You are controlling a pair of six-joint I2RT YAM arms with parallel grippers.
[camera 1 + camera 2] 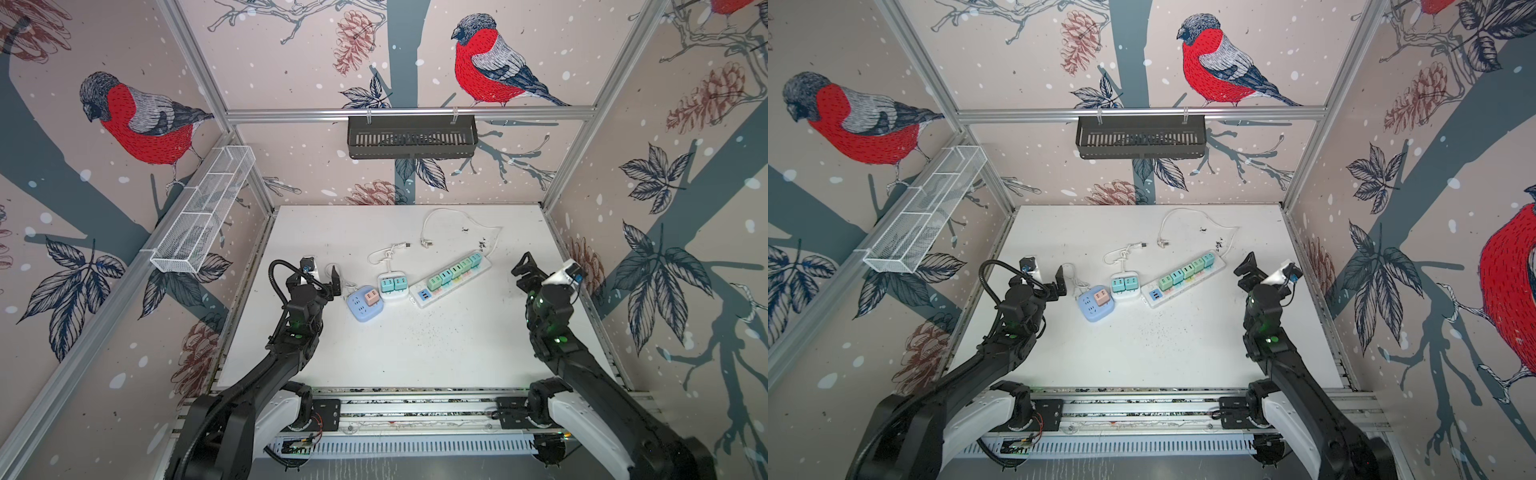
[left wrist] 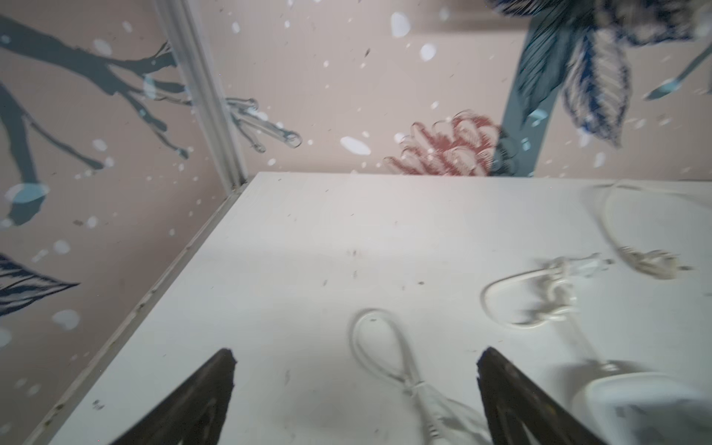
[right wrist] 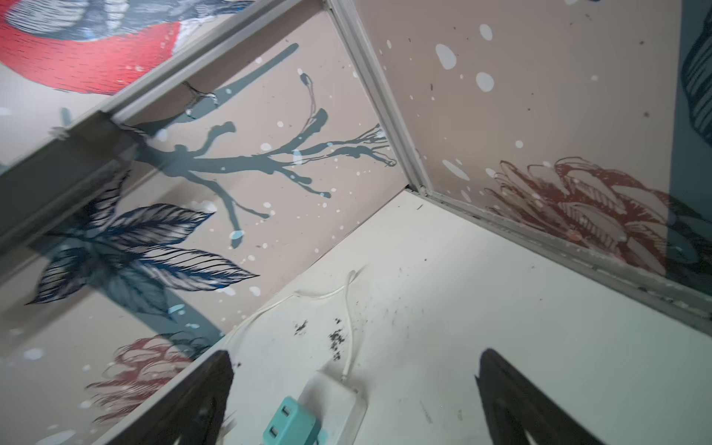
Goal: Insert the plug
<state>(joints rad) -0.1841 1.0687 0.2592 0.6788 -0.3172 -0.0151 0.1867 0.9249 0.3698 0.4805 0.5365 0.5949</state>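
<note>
A long white power strip (image 1: 453, 279) lies in the middle of the table (image 1: 415, 353) with several green and teal plugs seated in it. Left of it, a white socket block (image 1: 392, 287) carries two teal plugs. A pink plug (image 1: 371, 297) sits in a blue socket block (image 1: 362, 306). My left gripper (image 1: 322, 282) hovers open just left of the blue block, over a white cable loop (image 2: 379, 346), with nothing between its fingers. My right gripper (image 1: 536, 270) hangs open and empty right of the strip's far end (image 3: 335, 397), where a teal plug (image 3: 289, 424) shows.
White cables with loose plug ends (image 1: 426, 243) lie behind the socket blocks. Dark crumbs (image 3: 337, 341) dot the table near the strip's cord. A black basket (image 1: 411, 137) hangs on the back wall and a white wire basket (image 1: 203, 208) on the left wall.
</note>
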